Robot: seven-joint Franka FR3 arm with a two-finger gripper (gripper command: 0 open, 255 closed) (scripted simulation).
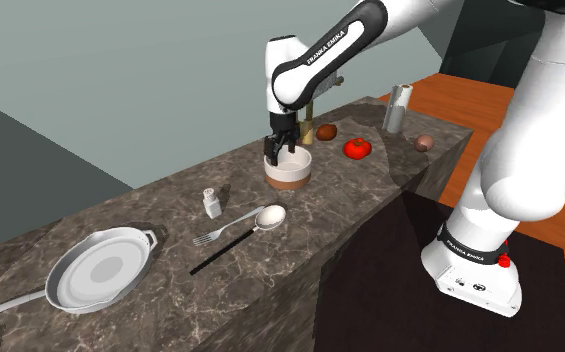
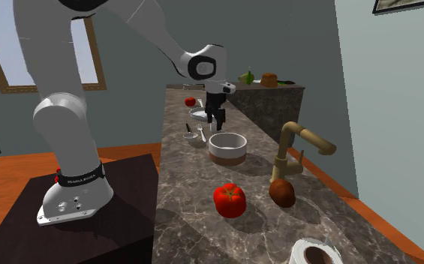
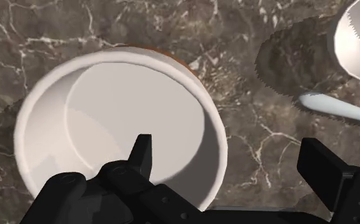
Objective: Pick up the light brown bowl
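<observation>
A red tomato (image 1: pixel 358 148) lies on the dark counter (image 1: pixel 342 188). A shaker (image 1: pixel 211 202) stands near a fork (image 1: pixel 210 238) and spoon (image 1: pixel 269 216).

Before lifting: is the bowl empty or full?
Empty. In the wrist view the bowl shows a bare white inside, down to its flat bottom.

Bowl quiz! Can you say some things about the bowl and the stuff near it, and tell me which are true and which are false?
1. The bowl is empty. True.
2. The gripper is shut. False: it is open, with both fingers still higher than the bowl's rim.
3. The tomato sits in the bowl. False: it lies on the counter, apart from the bowl.
4. A spoon and a fork lie between the bowl and the pan. True.
</observation>
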